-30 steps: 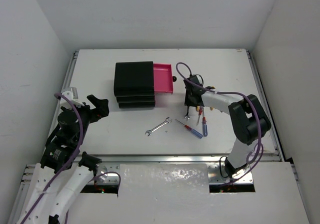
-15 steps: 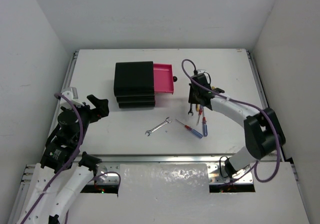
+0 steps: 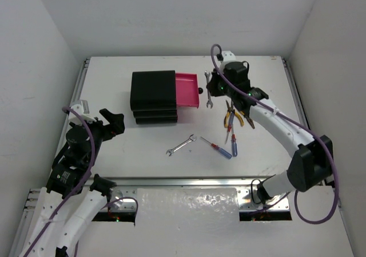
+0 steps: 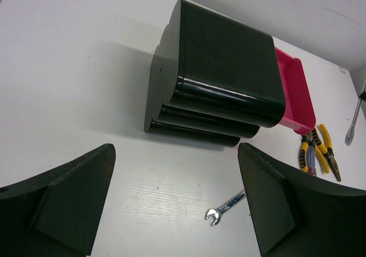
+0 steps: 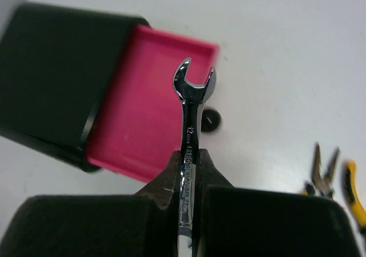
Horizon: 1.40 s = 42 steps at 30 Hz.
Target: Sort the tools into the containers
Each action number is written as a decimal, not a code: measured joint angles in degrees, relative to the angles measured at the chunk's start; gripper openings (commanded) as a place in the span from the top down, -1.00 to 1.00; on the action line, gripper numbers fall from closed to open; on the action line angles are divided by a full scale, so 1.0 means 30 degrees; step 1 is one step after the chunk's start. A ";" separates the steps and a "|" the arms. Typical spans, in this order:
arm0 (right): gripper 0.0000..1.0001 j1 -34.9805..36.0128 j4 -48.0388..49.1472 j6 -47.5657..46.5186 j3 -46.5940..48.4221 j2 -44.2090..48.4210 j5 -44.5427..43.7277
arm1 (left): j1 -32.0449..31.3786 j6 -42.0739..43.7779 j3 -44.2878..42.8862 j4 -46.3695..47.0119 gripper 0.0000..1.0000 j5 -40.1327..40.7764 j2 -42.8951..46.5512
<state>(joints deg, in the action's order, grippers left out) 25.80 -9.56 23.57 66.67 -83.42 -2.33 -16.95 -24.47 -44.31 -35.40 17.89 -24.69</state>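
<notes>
My right gripper [image 3: 214,91] is shut on a silver wrench [image 3: 209,101], which hangs just right of the knob [image 3: 199,90] of the open top drawer [image 3: 186,89] of the black chest [image 3: 153,97]. In the right wrist view the wrench [image 5: 191,119] stands between my fingers [image 5: 191,171], over the pink drawer's [image 5: 148,108] right edge. A second wrench [image 3: 180,145] lies on the table. Two yellow-handled pliers [image 3: 237,116] and the red and blue screwdrivers [image 3: 229,142] lie right of it. My left gripper [image 3: 114,122] is open and empty, left of the chest.
The two lower drawers [image 3: 155,118] are shut. In the left wrist view the chest [image 4: 223,74] and the loose wrench [image 4: 226,207] show between my wide-open fingers [image 4: 63,200], and the pliers beyond the right-hand finger. White walls enclose the table [image 3: 114,148].
My right gripper has lifted the wrench from the table beside the pliers and carried it back and left, towards the open drawer. The left arm has not moved.
</notes>
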 measured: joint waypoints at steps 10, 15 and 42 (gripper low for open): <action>1.00 0.0131 0.0291 -0.3162 0.6171 -0.5377 0.4284 | 0.0000 -0.0007 0.0000 0.0000 -0.73 0.0015 -0.0007; 1.00 0.0131 -0.0160 -0.4473 0.6943 -0.7606 0.4874 | 0.0000 -0.0007 0.0000 0.0000 -0.73 0.0015 -0.0007; -0.98 0.1537 -0.1333 -0.4510 0.3767 -0.3614 0.3206 | 0.0000 0.0000 0.0000 0.0007 -0.73 0.0000 -0.0109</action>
<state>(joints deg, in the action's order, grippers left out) 30.41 -13.56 10.04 77.97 -94.26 7.29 -16.95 -24.47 -44.31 -35.38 17.89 -25.02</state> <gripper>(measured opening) 0.884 0.865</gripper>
